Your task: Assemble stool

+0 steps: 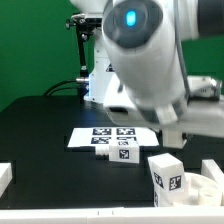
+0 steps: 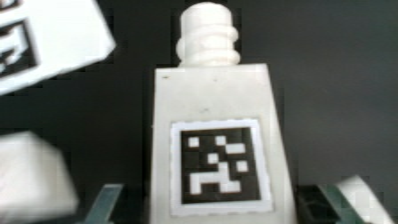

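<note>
Gripper [image 2: 231, 205]: the two fingers [image 2: 111, 205] stand one on each side of a stool leg [image 2: 217, 110]. They press it. The leg is held above the black table [image 2: 338, 90] with its tag [image 2: 221, 165] facing up. Its ridged peg [image 2: 210, 40] is at the end farthest from the fingers. Farther off, the marker board [image 1: 85, 138] lies flat.

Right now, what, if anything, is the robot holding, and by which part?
The fingers hold the tagged wide end of the stool leg, away from its peg.
</note>
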You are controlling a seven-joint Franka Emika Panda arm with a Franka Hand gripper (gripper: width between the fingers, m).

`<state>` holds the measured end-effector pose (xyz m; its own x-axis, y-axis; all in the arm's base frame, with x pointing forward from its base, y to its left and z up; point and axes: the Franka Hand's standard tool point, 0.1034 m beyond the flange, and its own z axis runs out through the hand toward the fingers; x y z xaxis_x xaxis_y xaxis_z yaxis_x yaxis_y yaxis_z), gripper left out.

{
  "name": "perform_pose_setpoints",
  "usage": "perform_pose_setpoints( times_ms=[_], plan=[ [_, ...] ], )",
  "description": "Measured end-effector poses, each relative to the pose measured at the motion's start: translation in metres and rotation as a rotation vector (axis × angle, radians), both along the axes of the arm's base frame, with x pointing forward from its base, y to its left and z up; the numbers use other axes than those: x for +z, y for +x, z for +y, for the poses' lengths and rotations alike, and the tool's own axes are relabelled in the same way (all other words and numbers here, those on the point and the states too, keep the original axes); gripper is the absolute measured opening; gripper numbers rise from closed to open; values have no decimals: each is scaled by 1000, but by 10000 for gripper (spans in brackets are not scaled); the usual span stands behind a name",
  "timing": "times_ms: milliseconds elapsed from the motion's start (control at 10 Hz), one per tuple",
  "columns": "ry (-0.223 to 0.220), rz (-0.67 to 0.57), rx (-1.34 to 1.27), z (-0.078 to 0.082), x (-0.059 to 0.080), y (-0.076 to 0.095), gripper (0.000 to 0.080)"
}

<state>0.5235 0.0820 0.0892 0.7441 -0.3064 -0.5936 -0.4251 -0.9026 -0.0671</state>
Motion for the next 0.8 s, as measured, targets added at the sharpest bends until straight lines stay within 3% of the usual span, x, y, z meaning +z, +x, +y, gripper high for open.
perform_pose_setpoints(
  times_ms=[200, 400, 600, 800],
  plan=[
    [-43, -116, -19, 5, -10, 0, 334],
    [-93, -235, 65, 8, 6, 17, 334],
    [-126, -376, 144, 10, 39, 44, 334],
    [-164, -499, 99, 11, 38, 50, 334]
  ],
)
